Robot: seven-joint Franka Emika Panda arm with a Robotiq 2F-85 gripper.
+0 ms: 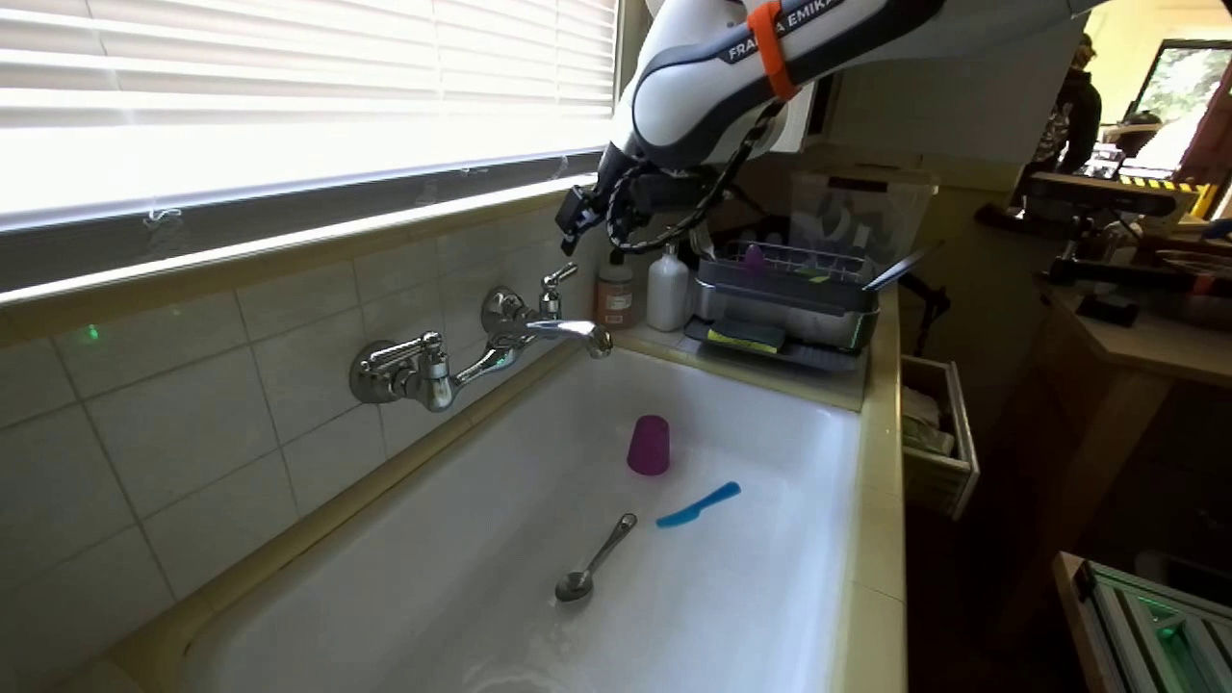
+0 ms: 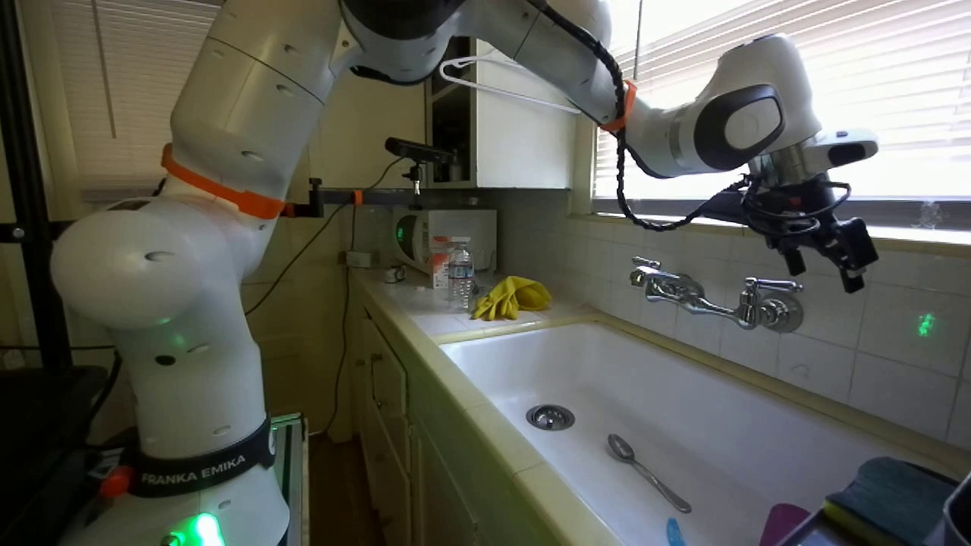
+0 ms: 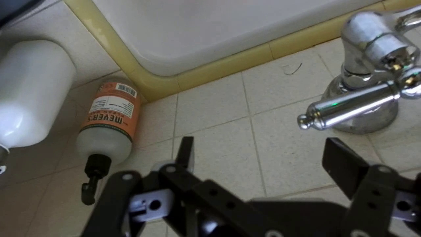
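Note:
My gripper [image 3: 258,152] stands open in the wrist view, with nothing but tiled wall behind the gap between its fingers. A chrome faucet handle [image 3: 352,107] lies closest, just beyond the right-hand finger. To the left are an orange-labelled soap bottle [image 3: 113,110] with a black pump and a white bottle [image 3: 34,92]. In an exterior view the gripper [image 1: 570,223] hangs above the faucet [image 1: 568,330], near the window sill. Inside the white sink [image 1: 770,616] lie a purple cup [image 1: 649,448], a blue knife [image 1: 701,504] and a metal spoon [image 1: 576,584].
A dish rack [image 1: 784,294] and a sponge [image 1: 746,337] stand at the sink's end. Yellow gloves [image 2: 512,298], a water bottle [image 2: 460,274] and a microwave [image 2: 478,227] occupy the opposite counter. Window blinds [image 1: 308,96] run beside the arm. A drawer [image 1: 941,476] juts out.

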